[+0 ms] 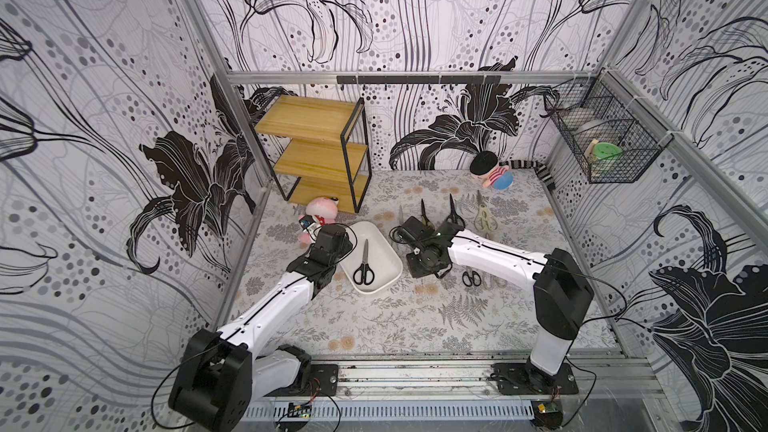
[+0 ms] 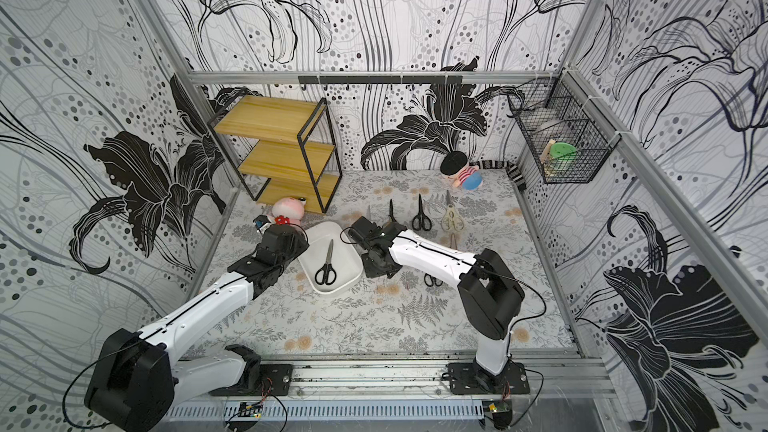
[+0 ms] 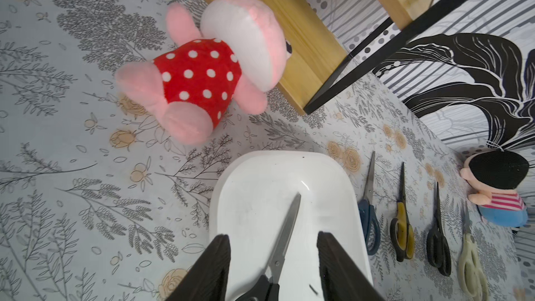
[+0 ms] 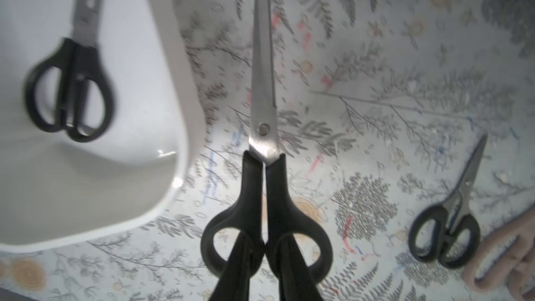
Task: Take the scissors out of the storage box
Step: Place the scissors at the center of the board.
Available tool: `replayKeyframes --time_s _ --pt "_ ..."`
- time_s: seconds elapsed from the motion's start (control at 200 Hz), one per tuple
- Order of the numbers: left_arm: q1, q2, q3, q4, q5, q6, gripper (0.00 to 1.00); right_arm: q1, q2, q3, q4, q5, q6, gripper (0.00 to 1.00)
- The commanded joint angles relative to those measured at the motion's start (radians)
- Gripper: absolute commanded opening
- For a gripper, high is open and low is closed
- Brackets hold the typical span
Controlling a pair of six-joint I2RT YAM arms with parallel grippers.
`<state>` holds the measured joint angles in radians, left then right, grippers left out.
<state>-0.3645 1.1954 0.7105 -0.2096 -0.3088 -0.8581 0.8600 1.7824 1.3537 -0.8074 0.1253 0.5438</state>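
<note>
Black handles are sitting pinched between the nearly closed fingers of my right gripper [image 4: 263,238]: I am holding one pair of scissors [image 4: 262,82] outside the storage box [image 4: 185,97], just beside its rim. My left gripper [image 3: 273,235] is hanging half open over the box, gripping nothing, with another black pair [image 3: 289,221] lying inside.

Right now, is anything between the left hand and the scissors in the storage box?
Nothing visible. The left hand is open above the storage box, a finger on either side of the scissors, which lie alone inside.
</note>
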Motion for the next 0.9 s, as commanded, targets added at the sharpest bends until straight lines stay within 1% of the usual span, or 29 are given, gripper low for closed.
replayKeyframes --time_s 0.0,0.115,0.225,0.435,0.586,0.646,0.771,0.816,0.896 --pt "0.005 0.011 0.018 0.050 0.047 0.032 0.54 -0.012 -0.056 -0.096 0.013 0.036 0.073 0.00" --pt "0.004 0.008 0.008 0.055 0.052 0.035 0.53 -0.013 -0.059 -0.176 0.051 0.033 0.111 0.00" --pt "0.005 -0.002 -0.001 0.047 0.051 0.045 0.54 -0.019 -0.037 -0.214 0.078 0.045 0.136 0.00" --pt "0.005 -0.023 -0.016 0.027 0.045 0.057 0.54 -0.036 0.021 -0.237 0.117 0.027 0.135 0.00" --pt "0.005 -0.037 -0.047 0.045 0.041 0.072 0.53 -0.038 0.041 -0.244 0.115 0.023 0.130 0.00" --pt "0.005 -0.035 -0.067 0.055 0.037 0.079 0.54 -0.040 0.040 -0.247 0.108 0.023 0.134 0.09" --pt "0.004 -0.021 -0.100 0.080 0.036 0.095 0.54 -0.040 0.026 -0.231 0.081 0.042 0.136 0.24" --pt "0.005 -0.010 -0.105 0.085 0.033 0.102 0.54 -0.039 0.018 -0.217 0.064 0.056 0.136 0.27" --pt "0.006 0.012 -0.098 0.076 0.024 0.119 0.53 -0.039 0.001 -0.178 0.025 0.078 0.132 0.30"
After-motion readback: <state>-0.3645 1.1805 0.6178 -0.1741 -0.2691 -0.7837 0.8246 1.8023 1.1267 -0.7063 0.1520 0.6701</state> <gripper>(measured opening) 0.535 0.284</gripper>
